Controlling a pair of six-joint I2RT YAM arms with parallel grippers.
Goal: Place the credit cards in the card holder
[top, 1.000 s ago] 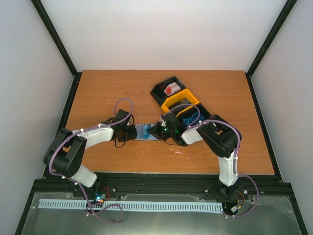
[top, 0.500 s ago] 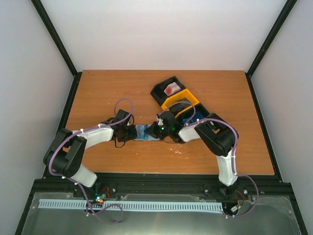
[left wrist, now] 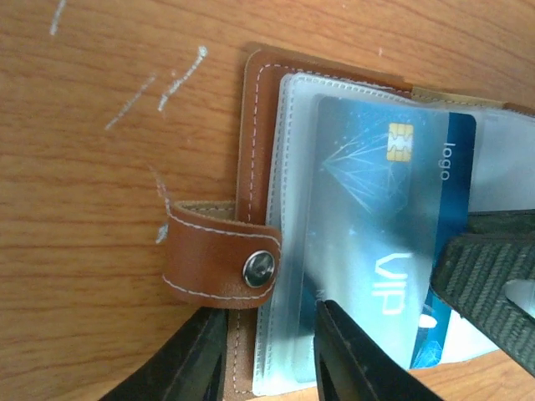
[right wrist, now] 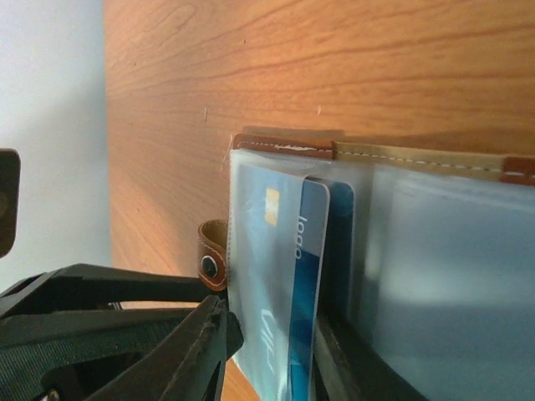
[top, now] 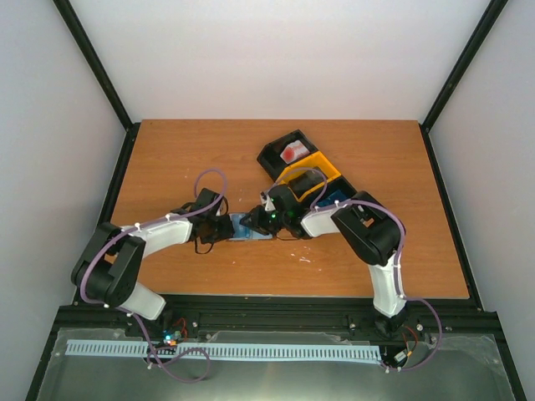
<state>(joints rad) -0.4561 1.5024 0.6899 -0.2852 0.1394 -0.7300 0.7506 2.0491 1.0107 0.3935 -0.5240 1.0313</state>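
Note:
The brown card holder (top: 245, 225) lies open on the table between both grippers. Its strap clasp (left wrist: 221, 263) and pale clear sleeves show in the left wrist view. A blue credit card (left wrist: 376, 217) marked VIP sits most of the way inside a sleeve. My left gripper (left wrist: 266, 313) is partly open over the holder's brown edge (left wrist: 255, 125), one finger outside the cover and one on the sleeve. My right gripper (right wrist: 272, 313) is open, its fingers apart on either side of the card's (right wrist: 311, 251) edge. From above, the left gripper (top: 227, 227) and right gripper (top: 261, 221) nearly meet.
A black-and-yellow three-compartment tray (top: 288, 175) lies diagonally behind the right arm. A small red-and-white item (top: 292, 153) sits in its far compartment, and a blue patch (top: 336, 199) shows in its near one. The right gripper's finger (left wrist: 493, 276) lies over the holder's right half.
The right gripper has moved left with the blue card, which now sits deeper in the sleeve, and its jaws have opened off the card. The left gripper has stayed on the holder.

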